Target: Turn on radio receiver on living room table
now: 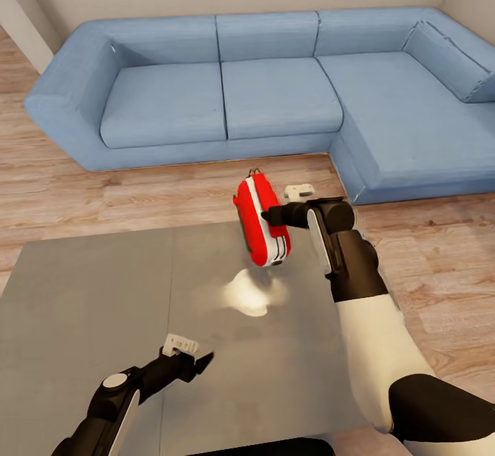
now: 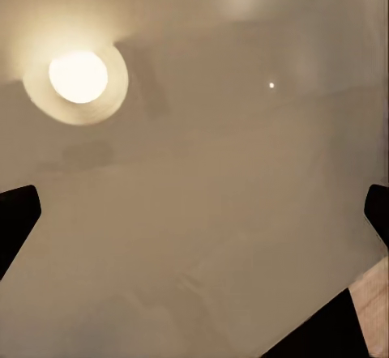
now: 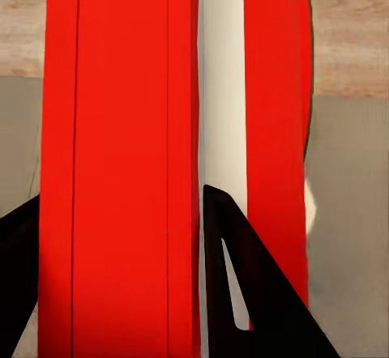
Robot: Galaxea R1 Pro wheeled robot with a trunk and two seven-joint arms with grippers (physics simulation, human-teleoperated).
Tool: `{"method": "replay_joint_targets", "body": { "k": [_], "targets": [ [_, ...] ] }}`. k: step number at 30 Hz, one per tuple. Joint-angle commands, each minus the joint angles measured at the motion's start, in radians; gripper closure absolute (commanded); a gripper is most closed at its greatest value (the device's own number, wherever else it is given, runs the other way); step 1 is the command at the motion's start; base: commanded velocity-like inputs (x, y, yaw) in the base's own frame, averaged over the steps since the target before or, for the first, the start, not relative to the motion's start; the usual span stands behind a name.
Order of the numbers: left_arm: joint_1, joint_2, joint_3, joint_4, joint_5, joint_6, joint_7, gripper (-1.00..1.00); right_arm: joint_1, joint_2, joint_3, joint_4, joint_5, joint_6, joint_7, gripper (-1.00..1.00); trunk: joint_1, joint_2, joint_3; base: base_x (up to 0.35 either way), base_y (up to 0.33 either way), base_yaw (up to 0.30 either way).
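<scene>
Red radio receiver [image 1: 261, 220] clamped in right fingers [image 3: 243, 293] above the table [image 1: 82, 305]; left fingers [image 2: 18, 216] wide, empty.

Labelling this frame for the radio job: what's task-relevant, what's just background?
Task-relevant:
- radio receiver, red with white stripes, lifted above the table
- right gripper, shut on the radio
- table, glossy grey top

Background:
- blue sofa behind the table
- wood floor
- left gripper, open, low over the table, holding nothing
</scene>
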Motion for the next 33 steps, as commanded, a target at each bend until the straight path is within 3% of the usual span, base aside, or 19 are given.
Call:
{"method": "replay_joint_targets", "body": {
  "k": [1,3,4,5,6,8,10,12,15,16,18,19,20,21,22,25,29,30,33],
  "targets": [
    [0.000,0.001,0.001,-0.001,0.000,0.001,-0.014,-1.00,0.000,0.000,0.033,-0.018,0.001,0.000,0.005,1.00,0.000,0.000,0.000,0.000,0.000,0.000],
    [0.000,0.002,0.001,-0.003,0.000,0.005,-0.034,-1.00,0.001,0.000,0.123,-0.075,0.012,0.000,0.006,1.00,0.000,0.000,0.000,0.000,0.000,0.000],
    [0.000,0.003,0.002,-0.005,0.000,0.008,-0.040,-1.00,0.007,-0.036,0.181,-0.117,0.017,-0.024,0.007,1.00,0.000,0.000,0.000,0.000,0.000,0.000],
    [0.000,0.003,0.002,-0.009,0.000,0.010,-0.042,-1.00,0.015,-0.072,0.207,-0.138,0.018,-0.051,0.007,1.00,0.000,0.000,0.000,0.000,0.000,0.000],
    [0.000,0.003,0.002,-0.011,0.000,0.011,-0.043,-1.00,0.020,-0.089,0.217,-0.146,0.019,-0.066,0.007,1.00,0.000,0.000,0.000,0.000,0.000,0.000],
    [0.000,0.004,0.002,-0.024,0.000,0.023,-0.046,-1.00,0.050,-0.158,0.256,-0.184,0.022,-0.141,0.003,1.00,0.000,0.000,0.000,0.000,0.000,0.000],
    [0.000,0.004,0.002,-0.027,0.000,0.032,-0.047,-1.00,0.065,-0.178,0.265,-0.194,0.025,-0.165,0.000,1.00,0.000,0.000,0.000,0.000,0.000,0.000],
    [0.000,0.005,0.003,-0.042,0.000,0.058,-0.050,-1.00,0.112,-0.217,0.287,-0.204,0.053,-0.221,-0.022,1.00,0.000,0.000,0.000,0.000,0.000,0.000],
    [-0.001,0.014,0.007,-0.089,0.004,0.107,-0.069,-1.00,0.179,-0.252,0.331,-0.207,0.154,-0.338,-0.074,1.00,0.000,0.000,0.000,0.000,0.000,0.000],
    [-0.038,0.033,0.024,-0.153,0.022,0.224,-0.133,-1.00,0.236,-0.272,0.365,-0.208,0.319,-0.467,-0.143,1.00,0.000,0.000,0.000,0.000,0.000,0.000],
    [-0.064,0.045,0.035,-0.162,0.026,0.277,-0.160,-1.00,0.251,-0.274,0.370,-0.209,0.367,-0.490,-0.157,1.00,0.000,0.000,0.000,0.000,0.000,0.000],
    [-0.091,0.062,0.050,-0.169,0.030,0.331,-0.191,-1.00,0.268,-0.276,0.374,-0.210,0.411,-0.506,-0.170,1.00,0.000,0.000,0.000,0.000,0.000,0.000],
    [-0.127,0.089,0.079,-0.175,0.037,0.399,-0.249,-1.00,0.299,-0.277,0.383,-0.210,0.473,-0.519,-0.194,1.00,0.000,0.000,0.000,0.000,0.000,0.000],
    [-0.137,0.097,0.090,-0.177,0.041,0.416,-0.272,-1.00,0.311,-0.278,0.388,-0.210,0.493,-0.523,-0.205,1.00,0.000,0.000,0.000,0.000,0.000,0.000],
    [-0.166,0.123,0.125,-0.179,0.056,0.453,-0.346,-1.00,0.348,-0.279,0.408,-0.210,0.551,-0.538,-0.249,1.00,0.000,0.000,0.000,0.000,0.000,0.000],
    [-0.195,0.158,0.184,-0.182,0.093,0.480,-0.458,-1.00,0.409,-0.280,0.445,-0.203,0.638,-0.580,-0.352,1.00,0.000,0.000,0.000,0.000,0.000,0.000],
    [-0.214,0.173,0.212,-0.184,0.141,0.500,-0.518,-1.00,0.473,-0.280,0.491,-0.184,0.712,-0.616,-0.467,1.00,0.000,0.000,0.000,0.000,0.000,0.000],
    [-0.237,0.177,0.219,-0.186,0.166,0.529,-0.532,-1.00,0.503,-0.281,0.531,-0.158,0.755,-0.625,-0.530,1.00,0.000,0.000,0.000,0.000,0.000,0.000],
    [-0.279,0.179,0.223,-0.188,0.186,0.571,-0.543,-1.00,0.528,-0.281,0.602,-0.079,0.821,-0.632,-0.638,1.00,0.000,0.000,0.000,0.000,0.000,0.000]
  ]
}}
